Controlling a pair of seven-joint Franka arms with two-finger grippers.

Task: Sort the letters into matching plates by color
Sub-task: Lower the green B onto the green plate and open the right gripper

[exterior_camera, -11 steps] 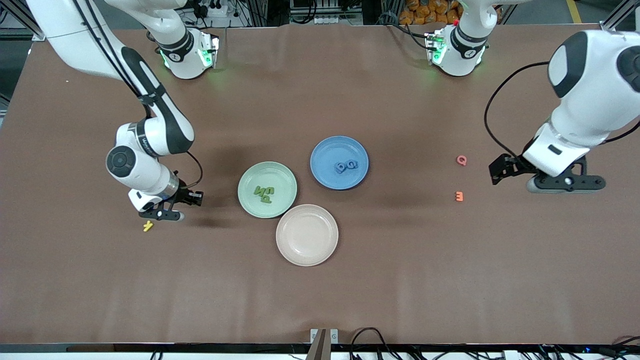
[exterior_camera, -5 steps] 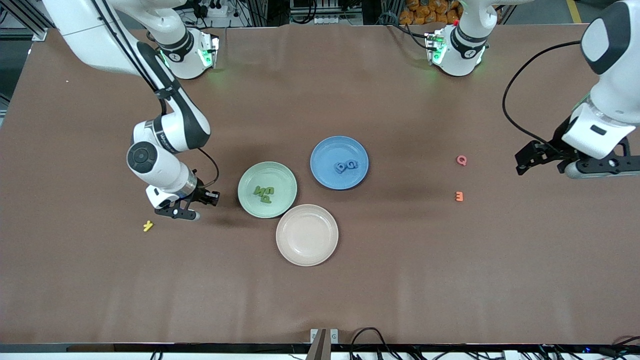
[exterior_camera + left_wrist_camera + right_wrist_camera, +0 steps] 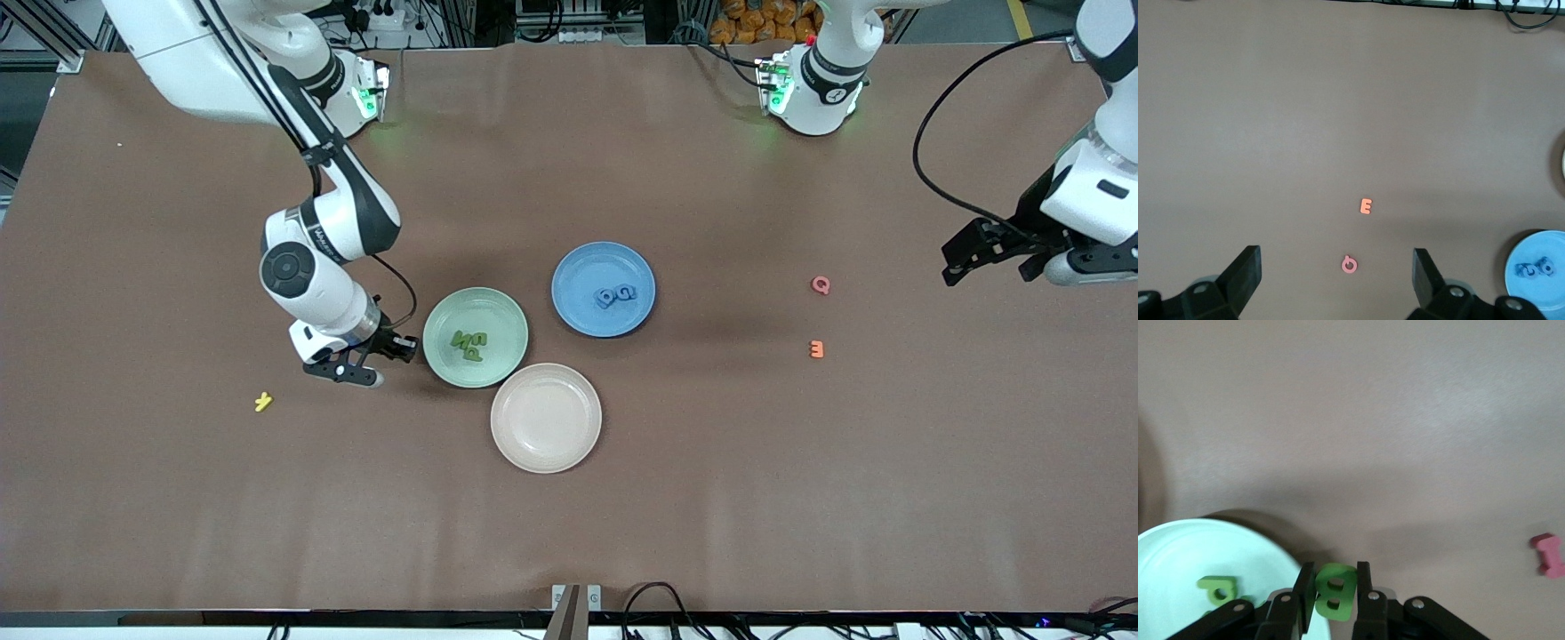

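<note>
**Green letter carried beside the green plate**

A green letter B [image 3: 1336,590] is clamped in the right gripper [image 3: 348,372], just short of the rim of the green plate [image 3: 498,311] at mid-frame, where other green letters [image 3: 468,343] already lie. Blue letters [image 3: 615,294] are gathered in the blue plate [image 3: 578,267] above it. No loose blue or green letter is seen, so sorting is judged nearly done. The left gripper [image 3: 996,253] is held wide open and empty at the frame's edge, still moving away.

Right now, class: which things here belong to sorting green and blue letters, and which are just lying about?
Belong:
- green plate with green letters
- blue plate with blue letters
- green B held in the right end effector

Lying about:
- beige plate
- yellow letter
- pink Q
- orange E
- pink letter
</note>
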